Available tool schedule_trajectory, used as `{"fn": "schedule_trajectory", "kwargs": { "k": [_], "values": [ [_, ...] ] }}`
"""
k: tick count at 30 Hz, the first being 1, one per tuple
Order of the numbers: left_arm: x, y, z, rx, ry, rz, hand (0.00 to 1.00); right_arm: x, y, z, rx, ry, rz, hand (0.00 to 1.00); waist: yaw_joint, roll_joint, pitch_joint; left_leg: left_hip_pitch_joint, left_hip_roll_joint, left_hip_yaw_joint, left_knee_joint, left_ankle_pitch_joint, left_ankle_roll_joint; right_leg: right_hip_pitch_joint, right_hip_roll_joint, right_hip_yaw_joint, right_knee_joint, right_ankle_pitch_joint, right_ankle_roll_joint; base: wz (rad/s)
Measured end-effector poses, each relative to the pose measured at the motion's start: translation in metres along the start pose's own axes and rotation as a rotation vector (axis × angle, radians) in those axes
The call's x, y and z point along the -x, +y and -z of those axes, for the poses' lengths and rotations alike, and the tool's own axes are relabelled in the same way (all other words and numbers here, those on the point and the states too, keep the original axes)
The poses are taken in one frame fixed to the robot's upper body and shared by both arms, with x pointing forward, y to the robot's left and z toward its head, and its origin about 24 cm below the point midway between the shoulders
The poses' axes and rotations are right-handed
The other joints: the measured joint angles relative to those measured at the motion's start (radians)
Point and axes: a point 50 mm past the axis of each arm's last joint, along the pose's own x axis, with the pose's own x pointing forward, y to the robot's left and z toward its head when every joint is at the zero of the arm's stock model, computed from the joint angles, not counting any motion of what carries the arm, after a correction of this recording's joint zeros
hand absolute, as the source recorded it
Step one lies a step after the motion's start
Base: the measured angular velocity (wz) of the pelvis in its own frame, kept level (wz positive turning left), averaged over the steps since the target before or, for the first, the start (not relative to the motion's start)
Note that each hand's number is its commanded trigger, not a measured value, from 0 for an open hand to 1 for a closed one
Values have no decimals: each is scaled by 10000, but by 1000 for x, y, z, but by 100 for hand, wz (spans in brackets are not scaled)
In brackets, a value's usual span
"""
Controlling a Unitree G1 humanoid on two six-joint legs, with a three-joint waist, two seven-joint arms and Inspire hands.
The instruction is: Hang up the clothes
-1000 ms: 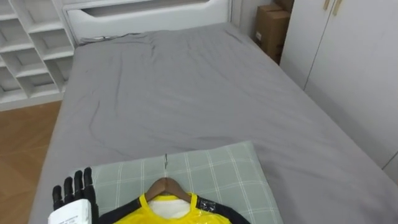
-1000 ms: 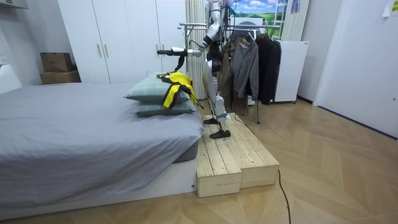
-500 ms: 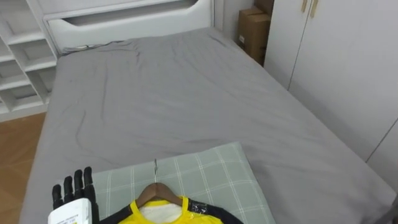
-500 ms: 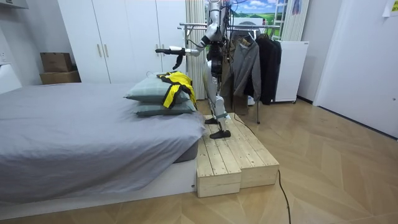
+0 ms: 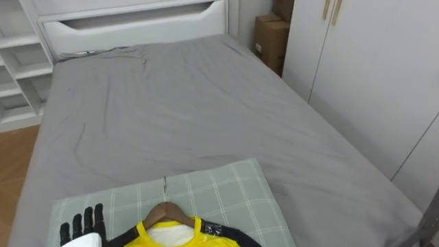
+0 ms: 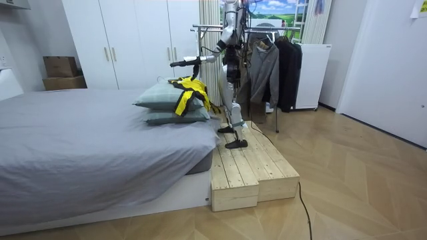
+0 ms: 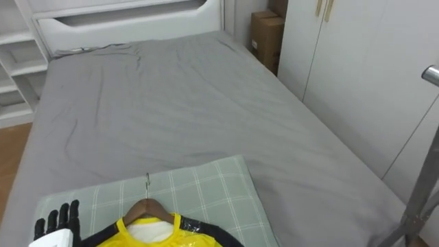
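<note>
Yellow shirt (image 5: 182,233) lies on its wooden hanger (image 5: 167,210) across the checked pillow (image 5: 226,189) at the near end of the grey bed (image 5: 171,103), its metal hook pointing to the far end. The left eye view's whole scene has slid, which is the head's own turn. Even so, the left hand (image 5: 82,226) now sits lower, its fingers straight and empty, just left of the shirt and apart from it.

In the room view the left hand (image 6: 176,64) has dipped from level toward the shirt (image 6: 189,90). I judge a reach for the hanger is starting. The clothes rail (image 6: 220,28) stands behind the robot.

In the right eye view the shirt (image 7: 147,237) shows black shoulder bands and a pale collar lining.
</note>
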Motion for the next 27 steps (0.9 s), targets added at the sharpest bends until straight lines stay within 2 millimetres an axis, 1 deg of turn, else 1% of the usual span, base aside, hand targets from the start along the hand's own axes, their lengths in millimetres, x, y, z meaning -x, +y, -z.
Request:
{"fn": "schedule_trajectory", "kwargs": {
  "k": [9,12,13,17,21,25,26,27],
  "values": [
    [1,-3,3,-98,62,447,0,0,0,-4,3,-166,50,0,-6,-73,46,-28,4,2,-1,-1,0,-8,0,-11,-18,0,0,0],
    [1,-3,3,-120,68,477,0,0,0,-5,-1,-215,72,0,-3,-89,44,-74,4,6,-7,-2,0,-57,0,-8,-18,0,0,0],
    [0,-3,5,-174,98,536,0,0,0,-5,-10,-225,69,0,-1,-78,27,-99,6,17,-9,-2,0,-96,1,3,-6,0,-1,0],
    [-3,-6,6,-328,200,887,0,0,2,-6,150,-218,17,0,4,-63,10,-250,7,25,18,-1,0,-243,1,10,11,10,-12,0],
    [-12,-4,3,-398,188,1059,0,0,3,-17,413,-371,-74,0,7,-7,31,-532,11,113,46,0,2,-590,20,119,59,50,-22,-8],
    [-28,6,-5,-329,28,688,0,0,4,-29,446,-612,20,0,30,82,70,-691,18,219,107,1,2,-806,39,219,139,64,-27,-8],
    [-31,7,-7,-319,3,614,0,0,4,-30,490,-640,39,0,30,101,52,-742,18,223,116,1,2,-855,39,221,144,64,-27,0],
    [-36,12,-9,-301,-67,433,0,1,4,-34,531,-734,75,0,48,126,63,-812,18,231,123,1,2,-918,38,219,152,64,-27,0]
  ]
}}
